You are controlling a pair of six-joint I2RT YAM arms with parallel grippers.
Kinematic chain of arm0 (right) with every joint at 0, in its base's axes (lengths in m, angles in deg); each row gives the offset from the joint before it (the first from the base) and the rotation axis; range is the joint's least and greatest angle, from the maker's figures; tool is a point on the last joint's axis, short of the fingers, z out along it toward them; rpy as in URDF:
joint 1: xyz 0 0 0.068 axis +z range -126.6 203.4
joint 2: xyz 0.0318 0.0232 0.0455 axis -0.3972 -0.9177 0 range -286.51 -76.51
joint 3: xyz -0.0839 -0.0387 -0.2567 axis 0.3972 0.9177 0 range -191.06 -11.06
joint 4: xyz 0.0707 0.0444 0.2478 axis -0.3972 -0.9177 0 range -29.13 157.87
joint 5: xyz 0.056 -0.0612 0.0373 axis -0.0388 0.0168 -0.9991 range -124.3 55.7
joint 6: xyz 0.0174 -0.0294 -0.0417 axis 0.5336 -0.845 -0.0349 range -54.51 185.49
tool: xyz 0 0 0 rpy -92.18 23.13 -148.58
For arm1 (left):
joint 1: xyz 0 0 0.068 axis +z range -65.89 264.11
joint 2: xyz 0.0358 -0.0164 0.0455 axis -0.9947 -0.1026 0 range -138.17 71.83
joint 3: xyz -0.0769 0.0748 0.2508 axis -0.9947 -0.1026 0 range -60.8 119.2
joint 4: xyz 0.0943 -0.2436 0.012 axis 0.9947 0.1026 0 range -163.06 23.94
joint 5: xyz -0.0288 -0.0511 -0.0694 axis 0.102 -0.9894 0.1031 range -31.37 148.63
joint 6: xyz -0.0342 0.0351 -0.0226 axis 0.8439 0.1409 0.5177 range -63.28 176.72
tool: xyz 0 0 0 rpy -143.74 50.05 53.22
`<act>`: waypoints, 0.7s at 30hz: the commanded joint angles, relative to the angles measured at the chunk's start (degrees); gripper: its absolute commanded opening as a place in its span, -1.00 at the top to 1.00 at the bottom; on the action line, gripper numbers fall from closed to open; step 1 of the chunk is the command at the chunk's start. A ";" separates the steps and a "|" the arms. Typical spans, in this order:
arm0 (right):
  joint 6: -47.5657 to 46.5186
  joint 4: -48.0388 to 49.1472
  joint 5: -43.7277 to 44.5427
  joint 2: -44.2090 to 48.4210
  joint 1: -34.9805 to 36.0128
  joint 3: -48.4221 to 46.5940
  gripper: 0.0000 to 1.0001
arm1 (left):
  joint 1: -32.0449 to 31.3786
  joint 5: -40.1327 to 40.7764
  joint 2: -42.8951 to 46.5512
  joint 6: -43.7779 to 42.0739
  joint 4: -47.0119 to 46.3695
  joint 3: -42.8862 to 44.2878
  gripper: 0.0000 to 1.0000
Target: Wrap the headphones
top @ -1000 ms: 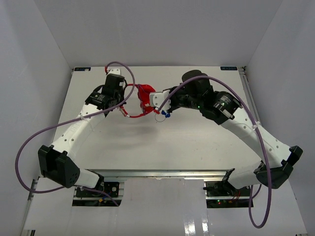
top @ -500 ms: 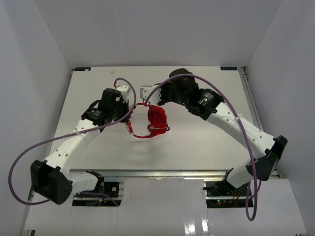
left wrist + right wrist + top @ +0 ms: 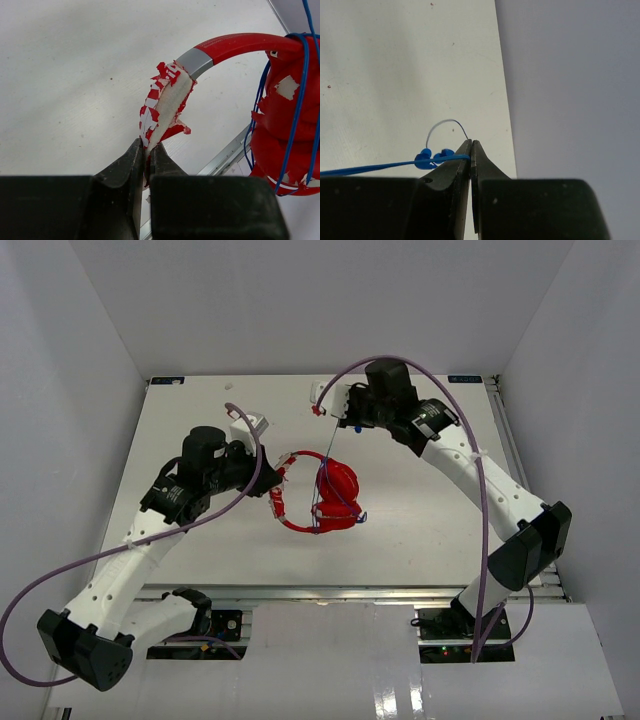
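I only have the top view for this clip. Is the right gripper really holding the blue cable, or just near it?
Observer: Holding it. The right wrist view shows the right gripper shut on the blue cable.
Operator: And the left one?
Observer: The left gripper pinches the peeling padded part of the headband.
Operator: Any wraps on yet?
Observer: Yes, the left wrist view shows several cable strands across the ear cups.

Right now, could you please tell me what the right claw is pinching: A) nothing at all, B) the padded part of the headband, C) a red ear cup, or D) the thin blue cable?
D: the right wrist view shows the right claw shut on the blue cable, while the left claw grips the headband padding.
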 commanded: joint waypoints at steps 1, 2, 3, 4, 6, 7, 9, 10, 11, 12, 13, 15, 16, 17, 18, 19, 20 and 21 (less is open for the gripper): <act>5.48 -3.68 -14.54 3.80 -4.88 1.49 0.84 | -0.48 -4.34 3.24 2.86 -2.70 3.45 1.00; 6.04 -4.81 -18.22 4.60 -5.58 2.15 0.84 | -0.48 -4.65 3.44 3.16 -2.84 4.14 1.00; 6.60 -5.99 -21.13 5.55 -6.39 2.75 0.83 | -0.48 -5.11 3.50 3.42 -2.85 4.74 1.00; 7.52 -6.81 -23.81 6.20 -6.89 3.60 0.83 | -0.48 -5.33 3.42 3.70 -2.82 5.64 1.00; 9.59 -7.75 -30.49 7.65 -7.77 5.63 0.82 | -0.48 -5.98 2.86 4.35 -2.67 8.00 1.00; 10.46 -7.90 -32.46 8.19 -8.01 6.42 0.82 | -0.48 -6.20 2.65 4.63 -2.64 8.98 1.00; 12.60 -7.31 -37.67 9.41 -8.53 8.66 0.82 | -0.48 -6.80 1.81 5.71 -2.35 11.46 1.00; 14.42 -6.80 -40.51 10.08 -8.91 9.92 0.82 | -0.48 -7.27 1.39 6.40 -2.22 12.90 1.00; 16.19 -6.27 -41.40 10.67 -9.30 10.39 0.82 | -0.48 -7.47 1.25 7.12 -2.16 14.27 1.00; 17.44 -5.29 -43.23 11.12 -9.73 11.59 0.82 | -0.52 -7.56 0.95 7.70 -2.11 15.35 1.00; 18.53 -4.16 -45.33 11.51 -10.18 13.01 0.82 | -0.57 -7.61 0.61 8.24 -2.06 16.34 1.00; 21.16 -2.39 -47.83 12.26 -11.02 14.92 0.82 | -0.48 -7.22 0.25 9.61 -2.05 18.62 1.00; 22.57 -1.51 -49.23 12.48 -11.24 15.85 0.82 | -0.48 -7.00 0.08 10.01 -2.05 19.94 1.00; 23.84 -0.17 -50.19 12.80 -11.40 17.15 0.82 | -0.52 -6.72 -0.16 10.68 -2.05 20.94 1.00; 25.11 1.18 -51.15 13.12 -11.56 18.46 0.81 | -0.56 -6.45 -0.40 11.35 -2.05 21.93 1.00; 25.91 2.42 -51.88 13.34 -11.59 19.63 0.81 | -0.54 -6.11 -0.60 11.99 -2.11 22.70 1.00; 26.58 3.64 -52.54 13.54 -11.60 20.77 0.80 | -0.50 -5.76 -0.80 12.61 -2.19 23.41 1.00; 27.30 4.57 -52.86 13.72 -11.64 21.66 0.80 | -0.48 -5.24 -0.89 13.18 -2.36 23.92 1.00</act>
